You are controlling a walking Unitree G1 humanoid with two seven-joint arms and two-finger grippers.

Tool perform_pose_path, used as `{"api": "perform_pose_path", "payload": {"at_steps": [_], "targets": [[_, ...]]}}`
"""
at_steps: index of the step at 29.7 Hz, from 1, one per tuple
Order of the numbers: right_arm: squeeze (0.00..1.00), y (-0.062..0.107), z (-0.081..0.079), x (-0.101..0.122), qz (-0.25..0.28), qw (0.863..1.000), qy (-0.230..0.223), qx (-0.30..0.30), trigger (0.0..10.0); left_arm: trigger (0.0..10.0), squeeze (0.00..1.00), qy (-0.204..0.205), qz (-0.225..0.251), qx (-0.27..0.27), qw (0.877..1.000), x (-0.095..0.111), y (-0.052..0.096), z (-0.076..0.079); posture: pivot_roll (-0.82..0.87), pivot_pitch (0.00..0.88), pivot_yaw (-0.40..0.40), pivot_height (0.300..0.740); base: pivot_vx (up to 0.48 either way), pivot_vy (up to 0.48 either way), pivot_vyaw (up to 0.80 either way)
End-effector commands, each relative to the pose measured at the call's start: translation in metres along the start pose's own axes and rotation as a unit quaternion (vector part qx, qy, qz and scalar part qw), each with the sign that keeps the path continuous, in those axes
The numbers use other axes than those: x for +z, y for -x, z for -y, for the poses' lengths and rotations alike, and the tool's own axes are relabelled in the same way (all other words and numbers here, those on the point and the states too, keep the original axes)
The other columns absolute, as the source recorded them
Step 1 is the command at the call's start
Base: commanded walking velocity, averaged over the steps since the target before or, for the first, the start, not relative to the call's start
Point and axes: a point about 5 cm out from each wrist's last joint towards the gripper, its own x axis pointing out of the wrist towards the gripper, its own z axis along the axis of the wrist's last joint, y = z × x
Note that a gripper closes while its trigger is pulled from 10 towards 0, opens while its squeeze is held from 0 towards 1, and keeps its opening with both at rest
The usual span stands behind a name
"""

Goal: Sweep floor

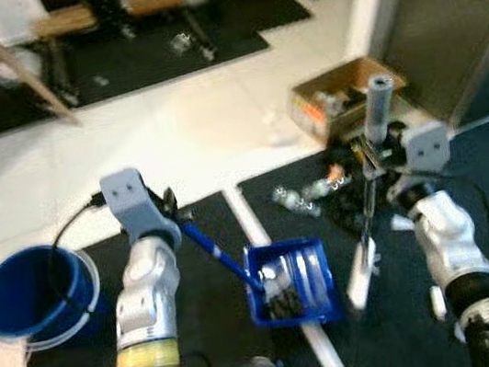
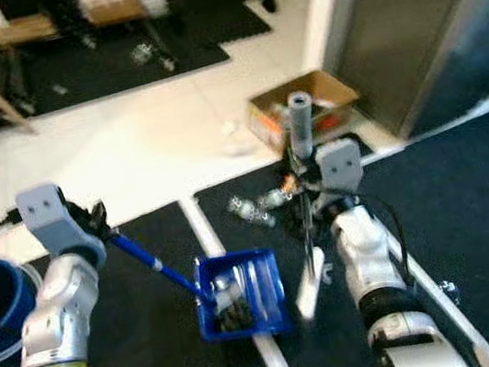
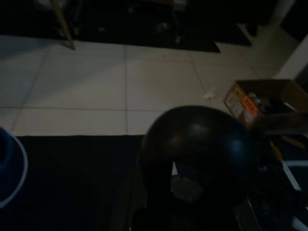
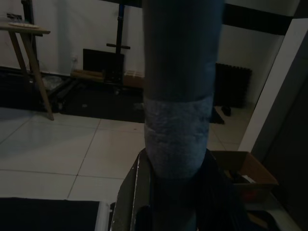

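Left eye view, from my remote station: the left gripper (image 1: 171, 212) is clamped on the blue handle of the dustpan (image 1: 290, 282), a square blue plastic tray resting on the dark floor mat (image 1: 216, 328) between the two arms, with dark debris and a few pale scraps inside. The right gripper (image 1: 372, 152) is closed around the broom (image 1: 369, 192), one upright pole with a grey foam-wrapped top and a white head resting on the mat just right of the dustpan; in the right wrist view the grey foam grip (image 4: 179, 134) stands right in front of the lens, held between the fingers. One round blue bucket (image 1: 32, 297) sits at the mat's left edge, partly on the pale tiled floor (image 1: 172, 139). One open cardboard box (image 1: 342, 93) holding mixed items stands on the tiles beyond the right arm. Small litter (image 1: 307, 194), too blurred for me to count, lies scattered on the mat between box and dustpan. A white strip (image 1: 245, 216) divides two mat sections.
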Motion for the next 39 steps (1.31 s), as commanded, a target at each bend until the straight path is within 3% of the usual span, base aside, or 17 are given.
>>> {"api": "perform_pose_path", "payload": {"at_steps": [1,39], "targets": [[0.00,-0.0031,-0.0015,0.0059,0.011,1.000,0.007,0.005,10.0,10.0,0.00,0.013,0.015,-0.006,1.000,0.0045,0.0001,0.0032,0.07,0.024,-0.035,0.740,0.000,0.000,0.79],[0.00,-0.0021,-0.0031,0.0042,0.009,1.000,0.006,0.009,10.0,10.0,0.00,0.013,0.014,-0.006,1.000,0.0034,0.0008,0.0038,0.07,0.035,-0.039,0.740,0.000,0.000,0.79]]}}
